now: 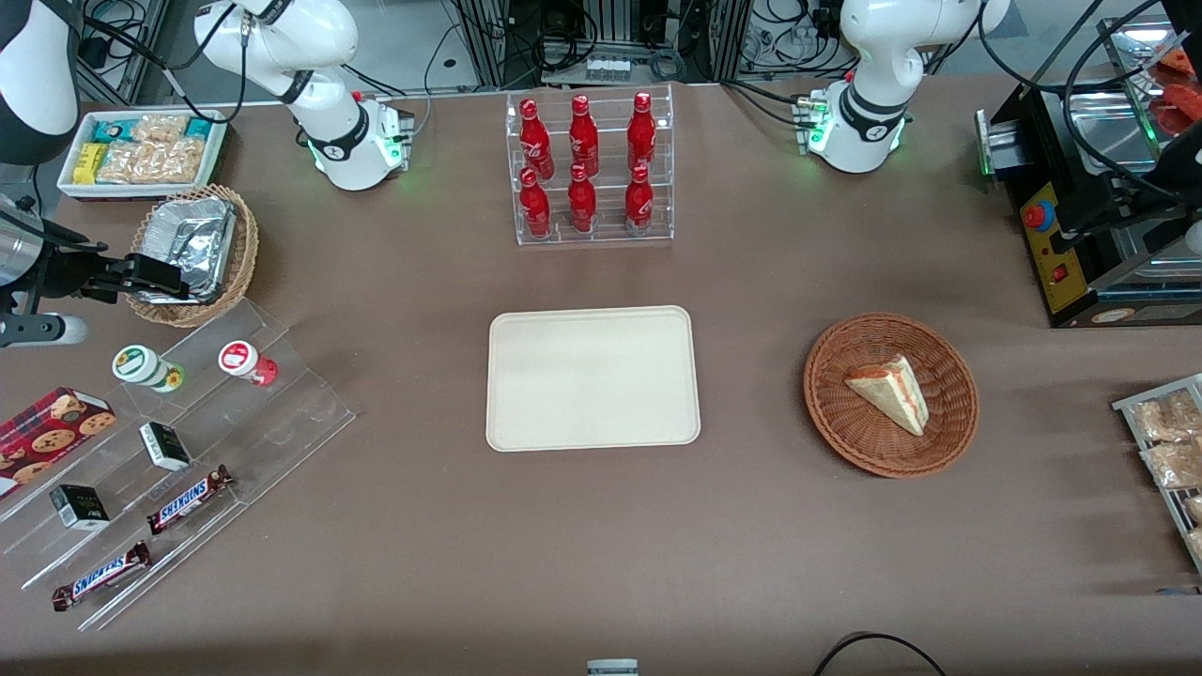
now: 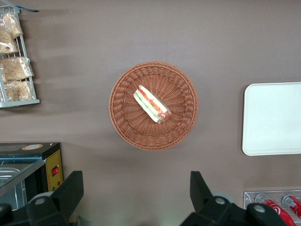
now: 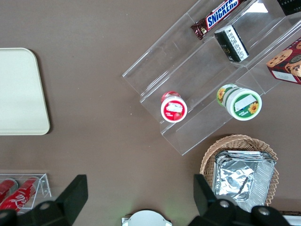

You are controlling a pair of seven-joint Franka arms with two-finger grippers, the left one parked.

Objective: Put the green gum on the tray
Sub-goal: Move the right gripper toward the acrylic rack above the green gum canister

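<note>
We see a brown table (image 1: 423, 526) from the front. At the working arm's end stands a clear stepped rack (image 1: 178, 469). On its steps sit two small bottles: the green gum (image 1: 146, 367) on the top one, upright with a white lid, and a red gum (image 1: 248, 362) one step lower, nearer the table's middle. Lower steps hold two small dark boxes (image 1: 164, 446) and two Snickers bars (image 1: 188, 499). A cookie box (image 1: 47, 434) lies at the rack's edge.

The tray (image 1: 593, 377) lies flat at the table's middle, well apart from the green gum, with nothing on it. Farther from the camera than the tray stands a clear shelf of red bottles (image 1: 587, 169).

Our gripper (image 1: 155, 279) hangs above a wicker basket (image 1: 239, 272) that holds crumpled foil (image 1: 192, 239), farther from the camera than the rack. In the wrist view its fingers (image 3: 75, 193) are spread wide and hold nothing, with the green gum (image 3: 241, 102) and the red gum (image 3: 173, 107) both below.

Toward the parked arm's end, a round basket (image 1: 845, 432) holds a sandwich wedge (image 1: 890, 392).
</note>
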